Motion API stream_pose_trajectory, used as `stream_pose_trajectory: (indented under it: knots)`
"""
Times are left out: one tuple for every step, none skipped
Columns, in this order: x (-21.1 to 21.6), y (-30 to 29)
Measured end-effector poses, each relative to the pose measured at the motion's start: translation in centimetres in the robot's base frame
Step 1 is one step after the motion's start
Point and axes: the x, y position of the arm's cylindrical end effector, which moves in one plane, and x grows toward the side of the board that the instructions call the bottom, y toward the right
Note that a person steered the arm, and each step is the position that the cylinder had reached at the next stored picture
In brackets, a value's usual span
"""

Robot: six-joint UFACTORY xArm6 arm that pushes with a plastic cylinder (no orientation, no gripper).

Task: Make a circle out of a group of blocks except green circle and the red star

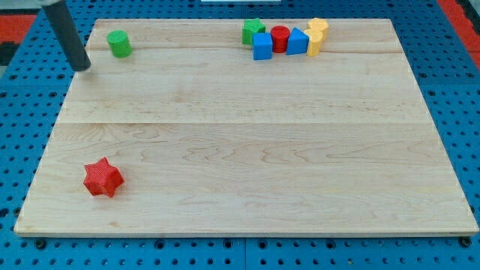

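Note:
My tip rests at the board's upper left edge, left of and slightly below the green circle. The red star lies alone at the lower left. A tight cluster sits at the top, right of centre: a green star, a blue block, a red cylinder, a blue triangular block and two yellow blocks, one above the other. The tip is far left of this cluster and touches no block.
The wooden board lies on a blue pegboard surface. A red area shows at the upper left beyond the board. The dark rod rises from the tip to the view's top left.

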Motion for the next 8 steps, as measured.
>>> stream_pose_trajectory:
  knots:
    - [2.5,1.4]
    - [2.0,1.4]
    - [1.9,1.2]
    - [2.2,3.6]
    - [-1.6,7.0]
    - [-5.7,8.4]
    - [-6.5,13.8]
    - [-4.8,14.8]
